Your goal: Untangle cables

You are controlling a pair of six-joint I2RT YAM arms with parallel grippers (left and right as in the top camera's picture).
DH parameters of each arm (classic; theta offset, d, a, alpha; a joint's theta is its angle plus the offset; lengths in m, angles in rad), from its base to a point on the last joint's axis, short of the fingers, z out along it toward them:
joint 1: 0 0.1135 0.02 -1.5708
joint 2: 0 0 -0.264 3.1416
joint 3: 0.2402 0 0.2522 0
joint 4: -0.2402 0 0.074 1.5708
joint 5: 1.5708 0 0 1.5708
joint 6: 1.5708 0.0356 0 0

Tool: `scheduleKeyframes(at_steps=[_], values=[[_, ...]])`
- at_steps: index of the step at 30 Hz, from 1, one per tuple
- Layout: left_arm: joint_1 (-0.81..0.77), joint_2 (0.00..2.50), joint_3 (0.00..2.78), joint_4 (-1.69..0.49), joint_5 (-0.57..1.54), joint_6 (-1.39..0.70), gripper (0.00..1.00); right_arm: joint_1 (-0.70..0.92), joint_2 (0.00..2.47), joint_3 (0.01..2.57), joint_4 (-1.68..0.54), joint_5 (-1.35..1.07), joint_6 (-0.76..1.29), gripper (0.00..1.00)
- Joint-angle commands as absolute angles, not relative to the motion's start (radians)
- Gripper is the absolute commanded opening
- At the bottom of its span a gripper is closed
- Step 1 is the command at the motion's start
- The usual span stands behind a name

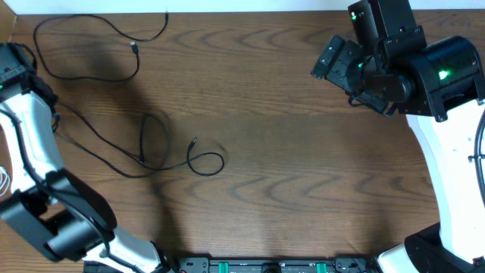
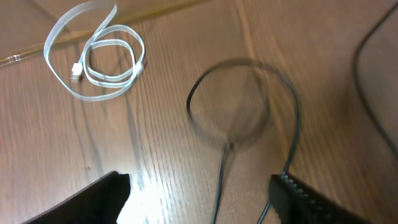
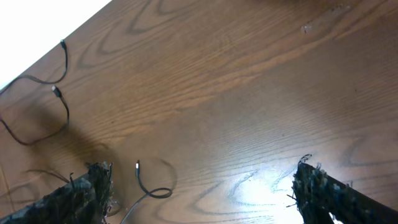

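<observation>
Between grasps, both the left gripper [image 2: 199, 183] and right gripper [image 3: 202, 167] have open, empty jaws; next the left likely pinches the looped black cable [image 2: 224, 168] and pulls it straight.

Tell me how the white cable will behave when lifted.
Probably floppy: the white cable lies in loose, uneven loops. Likely light, being thin and flat. Its coils would probably unwind and dangle, since nothing binds them.
</observation>
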State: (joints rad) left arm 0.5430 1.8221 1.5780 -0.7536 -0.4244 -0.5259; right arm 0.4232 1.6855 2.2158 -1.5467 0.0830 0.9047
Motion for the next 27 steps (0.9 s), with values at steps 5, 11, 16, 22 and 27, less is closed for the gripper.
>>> scheduleKeyframes(at_steps=[5,11,16,22,27], values=[[0.539,1.882,1.588,-0.758,-0.359,-0.465,0.96,0.427,1.684,2.222,-1.545,0.098,0.892,0.92],[0.532,1.855,1.588,-0.831,0.022,-0.310,0.96,0.427,1.688,2.221,-1.545,0.094,0.881,0.93],[0.503,1.857,1.586,-0.921,0.433,-0.209,0.96,0.434,1.689,2.219,-1.544,0.091,0.854,0.94],[0.400,1.857,1.583,-1.082,0.460,-0.161,0.96,0.459,1.689,2.201,-1.547,0.091,0.838,0.95],[0.328,1.857,1.577,-1.199,0.389,-0.204,0.96,0.474,1.689,2.172,-1.542,0.090,0.813,0.95]])
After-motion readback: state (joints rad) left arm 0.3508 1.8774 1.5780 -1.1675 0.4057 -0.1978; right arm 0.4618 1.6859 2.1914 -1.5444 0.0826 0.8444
